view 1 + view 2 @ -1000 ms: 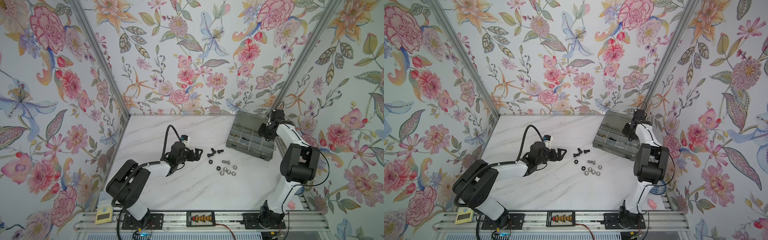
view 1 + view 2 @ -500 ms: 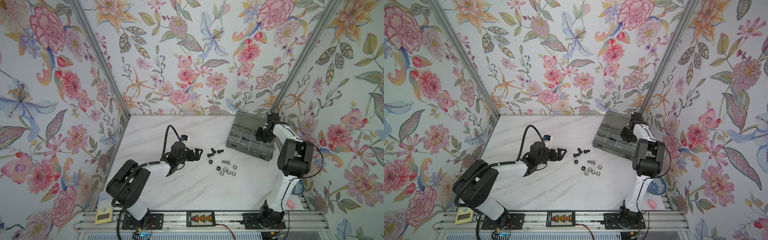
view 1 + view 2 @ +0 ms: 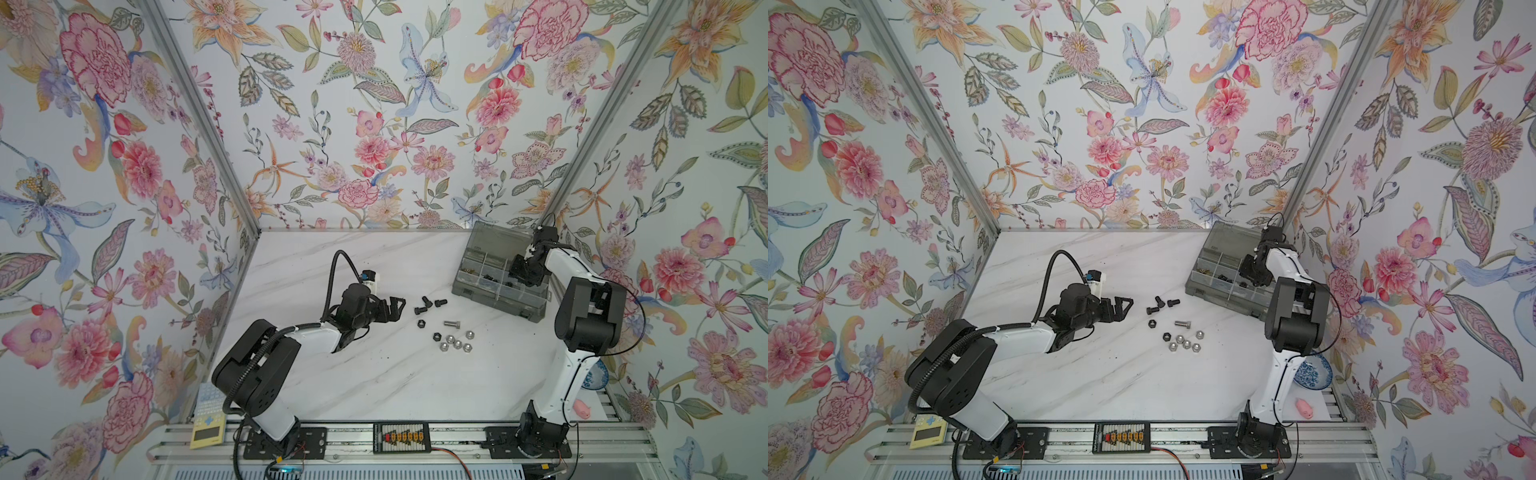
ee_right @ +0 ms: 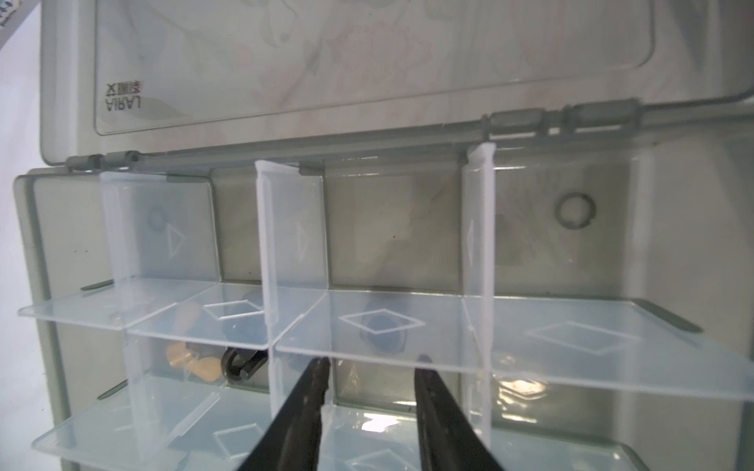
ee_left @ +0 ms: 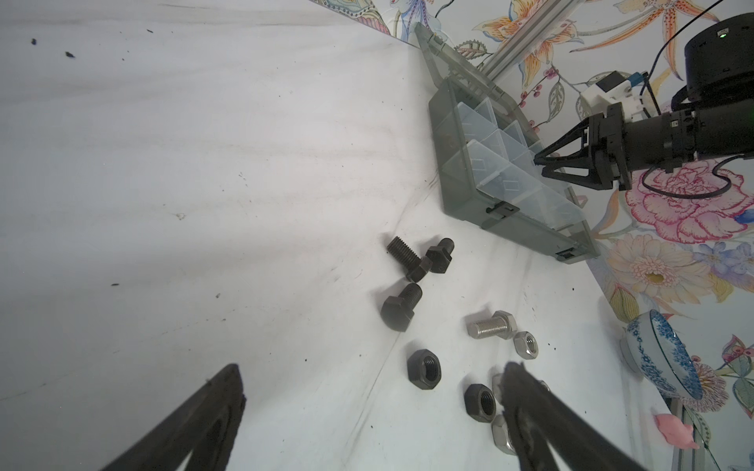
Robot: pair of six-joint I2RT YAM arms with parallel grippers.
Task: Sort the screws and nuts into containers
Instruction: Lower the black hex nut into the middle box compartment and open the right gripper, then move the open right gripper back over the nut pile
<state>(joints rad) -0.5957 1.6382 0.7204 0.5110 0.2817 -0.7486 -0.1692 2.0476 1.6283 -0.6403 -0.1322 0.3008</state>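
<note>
screws (image 3: 430, 304) | behind nuts (image 3: 457, 343) | left of organiser box (image 3: 498, 297)

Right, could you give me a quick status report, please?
Right tool open, empty, above the organiser box. Left tool open beside the black screws. Silver nuts loose on table. Nothing in the way.

black screws (image 3: 429, 305) and silver nuts (image 3: 457, 343) loose on marble, grey organiser box (image 3: 498, 293) open

My jaws black. Screws (image 3: 430, 305) black, one silver. Nuts (image 3: 457, 343) silver, few black. Organiser box (image 3: 498, 297) smoky grey. Desk (image 3: 374, 382) white marble. Bowl (image 3: 1312, 371) blue-white patterned.
</note>
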